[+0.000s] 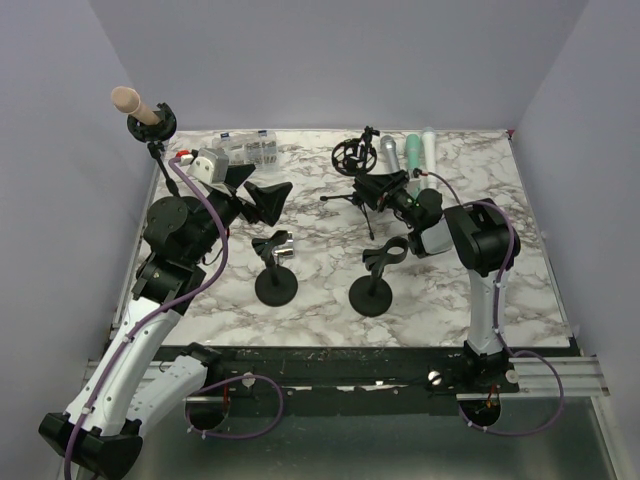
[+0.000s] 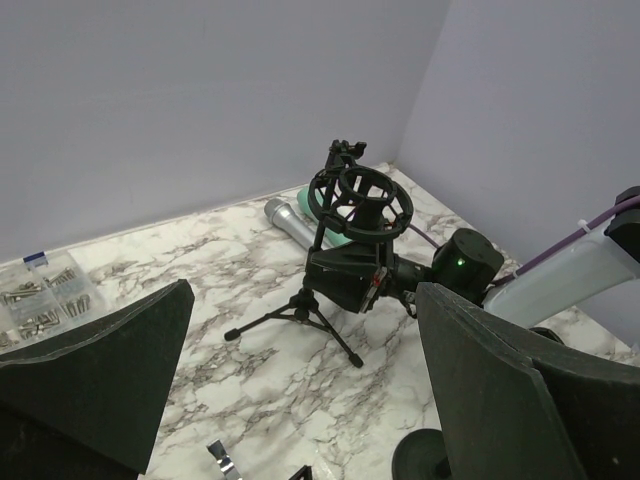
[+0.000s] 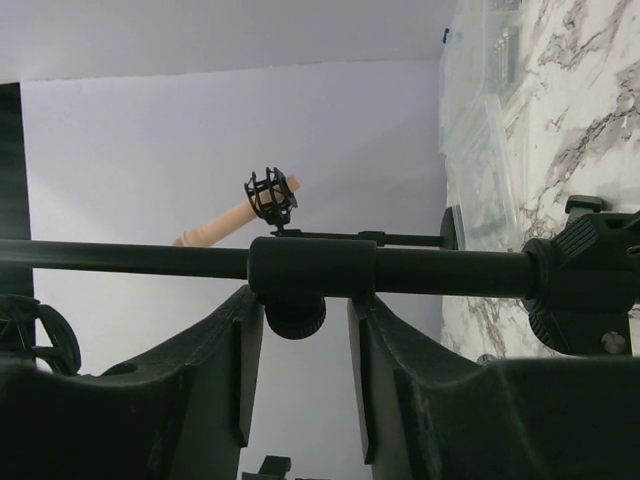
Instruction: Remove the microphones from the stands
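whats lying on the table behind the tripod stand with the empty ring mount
Behind the tripod stand lie three microphones: a grey one, a green one and a white one. The stand and the right arm cover their near ends.

We see white forearm shells, black joint housings, purple cables looping along both arms, black wedge-shaped pincer fingers (image 2: 95, 375).

A white marble-patterned table (image 1: 320, 300) veined in grey is enclosed on three sides by plain pale lilac walls (image 1: 330, 60). Even, soft light is cast throughout. A black rail (image 1: 340, 365) is fixed along the near edge.
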Controlling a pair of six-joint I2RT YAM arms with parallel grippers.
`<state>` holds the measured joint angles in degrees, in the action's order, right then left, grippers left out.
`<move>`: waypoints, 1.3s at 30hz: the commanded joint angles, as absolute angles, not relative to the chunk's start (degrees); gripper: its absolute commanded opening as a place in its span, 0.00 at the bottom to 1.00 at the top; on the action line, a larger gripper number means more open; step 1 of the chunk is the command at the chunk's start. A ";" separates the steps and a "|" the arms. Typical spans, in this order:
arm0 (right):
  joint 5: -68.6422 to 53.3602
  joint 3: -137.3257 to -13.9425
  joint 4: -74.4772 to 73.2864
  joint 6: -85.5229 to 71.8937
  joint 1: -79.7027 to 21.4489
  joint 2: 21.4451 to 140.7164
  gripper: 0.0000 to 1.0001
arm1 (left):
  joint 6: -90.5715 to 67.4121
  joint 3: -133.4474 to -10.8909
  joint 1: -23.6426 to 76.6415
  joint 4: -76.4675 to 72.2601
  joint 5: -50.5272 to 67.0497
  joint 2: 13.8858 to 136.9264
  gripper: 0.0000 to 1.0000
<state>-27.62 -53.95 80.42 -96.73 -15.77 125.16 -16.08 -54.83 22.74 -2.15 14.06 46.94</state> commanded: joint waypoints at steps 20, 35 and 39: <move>-22.76 -56.21 33.78 -71.97 -15.91 115.06 0.01 | -15.47 -53.89 23.03 -3.85 14.60 46.32 0.97; -4.99 -73.72 -9.80 -45.00 -16.30 110.91 0.01 | -15.74 -53.87 23.03 -3.69 14.59 47.10 0.97; -4.28 -77.96 -14.06 -41.70 -16.61 110.79 0.01 | -15.74 -53.91 23.03 -3.60 14.42 47.29 0.97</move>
